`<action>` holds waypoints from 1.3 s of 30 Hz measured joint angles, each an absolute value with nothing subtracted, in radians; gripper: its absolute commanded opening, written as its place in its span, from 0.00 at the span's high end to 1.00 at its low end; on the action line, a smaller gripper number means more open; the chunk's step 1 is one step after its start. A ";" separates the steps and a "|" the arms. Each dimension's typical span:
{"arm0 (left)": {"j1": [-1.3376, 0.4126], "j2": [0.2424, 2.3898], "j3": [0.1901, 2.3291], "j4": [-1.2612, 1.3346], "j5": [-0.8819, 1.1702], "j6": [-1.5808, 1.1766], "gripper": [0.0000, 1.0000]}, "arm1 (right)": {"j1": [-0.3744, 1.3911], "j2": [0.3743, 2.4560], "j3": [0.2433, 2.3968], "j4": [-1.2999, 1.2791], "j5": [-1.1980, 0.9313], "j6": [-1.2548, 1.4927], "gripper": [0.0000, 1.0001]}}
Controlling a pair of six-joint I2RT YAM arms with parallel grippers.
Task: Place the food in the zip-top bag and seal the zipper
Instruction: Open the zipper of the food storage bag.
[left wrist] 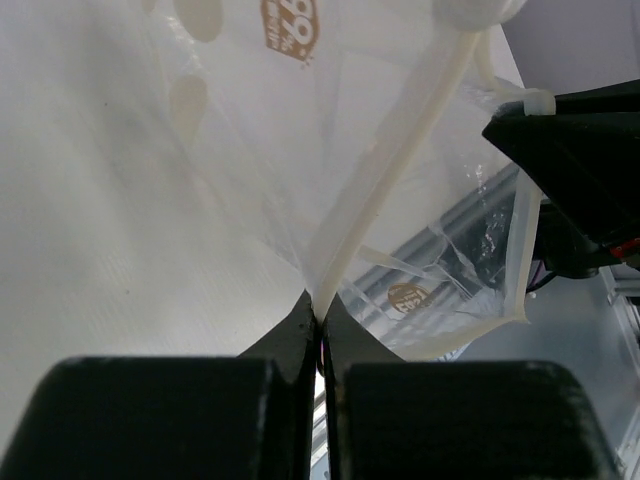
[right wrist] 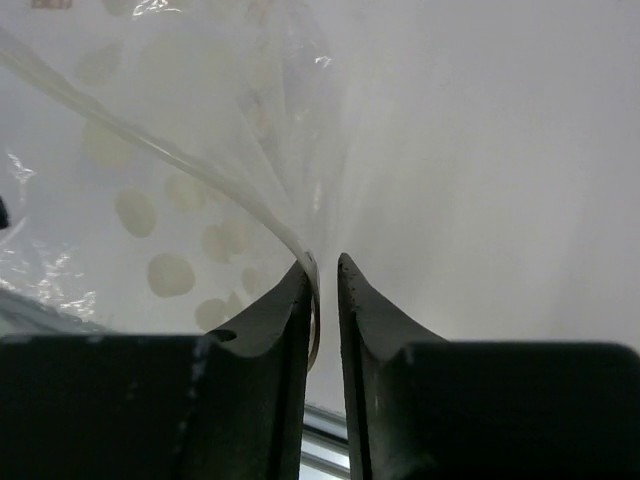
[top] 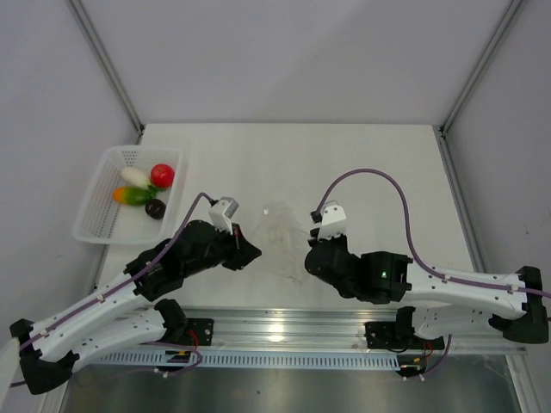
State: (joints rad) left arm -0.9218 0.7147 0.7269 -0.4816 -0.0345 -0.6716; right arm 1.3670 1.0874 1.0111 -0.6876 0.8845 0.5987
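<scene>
Two robot arms have a clear zip-top bag (top: 280, 232) between them at mid-table (top: 362, 163), just ahead of their bases. The bag's long axis runs front to back between the two grippers, and its crinkled body fans toward the far edge. The left gripper (left wrist: 320, 315) is clamped tight on one end of the zipper (left wrist: 385, 180), a pale strip that climbs up and to the right from its fingertips in the left wrist view. The right gripper (right wrist: 327, 268) is not yet closed on the opposite edge, with only a slit between its fingers. The food sits well apart in a white basket (top: 99, 219) at the left: a red tomato (top: 162, 175), a white piece (top: 135, 175), an orange-and-green piece (top: 131, 195) and a dark piece (top: 156, 208).
</scene>
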 measured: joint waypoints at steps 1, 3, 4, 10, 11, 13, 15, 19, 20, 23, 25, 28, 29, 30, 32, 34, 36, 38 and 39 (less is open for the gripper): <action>-0.922 0.716 0.727 -0.482 -0.027 -0.671 0.99 | 1.367 1.090 1.010 -0.666 0.867 0.585 0.82; -0.922 0.715 0.727 -0.481 -0.013 -0.670 0.99 | 1.367 1.093 1.010 -0.626 0.843 0.558 0.84; -0.922 0.715 0.727 -0.481 -0.005 -0.669 0.99 | 1.367 1.095 1.010 -0.609 0.833 0.546 0.84; -0.922 0.715 0.727 -0.476 0.023 -0.662 0.99 | 1.367 1.126 1.010 -0.554 0.787 0.463 0.49; -0.922 0.715 0.727 -0.474 0.030 -0.662 0.99 | 1.367 1.129 1.010 -0.547 0.779 0.447 0.30; -0.922 0.715 0.727 -0.470 0.036 -0.662 1.00 | 1.367 1.131 1.011 -0.534 0.764 0.413 0.14; -0.922 0.714 0.727 -0.464 0.039 -0.662 0.99 | 1.367 1.134 1.012 -0.518 0.755 0.391 0.01; -0.922 0.714 0.727 -0.456 0.045 -0.662 0.99 | 1.366 1.143 1.020 -0.495 0.739 0.369 0.01; -0.922 0.713 0.727 -0.455 0.048 -0.662 0.99 | 1.366 1.149 1.024 -0.491 0.734 0.368 0.01; -0.922 0.712 0.727 -0.451 0.055 -0.662 0.99 | 1.365 1.171 1.044 -0.490 0.720 0.369 0.01; -0.922 0.712 0.727 -0.451 0.057 -0.662 0.99 | 1.365 1.194 1.067 -0.496 0.707 0.369 0.01; -0.922 0.712 0.727 -0.450 0.060 -0.662 0.99 | 1.365 1.216 1.091 -0.498 0.686 0.362 0.01; -0.922 0.712 0.727 -0.450 0.061 -0.662 0.99 | 1.365 1.216 1.091 -0.496 0.676 0.358 0.00; -0.923 0.712 0.727 -0.450 0.062 -0.662 0.99 | 1.365 1.216 1.091 -0.495 0.669 0.356 0.02; -0.923 0.712 0.727 -0.450 0.064 -0.662 1.00 | 1.365 1.216 1.091 -0.491 0.659 0.350 0.17; -0.923 0.712 0.727 -0.450 0.064 -0.662 0.99 | 1.364 1.215 1.091 -0.487 0.655 0.342 0.30; -0.923 0.712 0.727 -0.450 0.064 -0.662 0.99 | 1.363 1.214 1.091 -0.488 0.654 0.337 0.58; -0.923 0.712 0.725 -0.448 0.065 -0.662 0.99 | 1.363 1.212 1.091 -0.489 0.657 0.330 0.98; -0.923 0.712 0.723 -0.446 0.065 -0.662 0.99 | 1.363 1.211 1.091 -0.491 0.665 0.332 1.00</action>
State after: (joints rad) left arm -0.9226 0.7124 0.7235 -0.4461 0.0650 -0.6617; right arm 1.3632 1.2110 1.0908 -0.4908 0.6655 0.3317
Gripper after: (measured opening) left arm 0.005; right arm 0.205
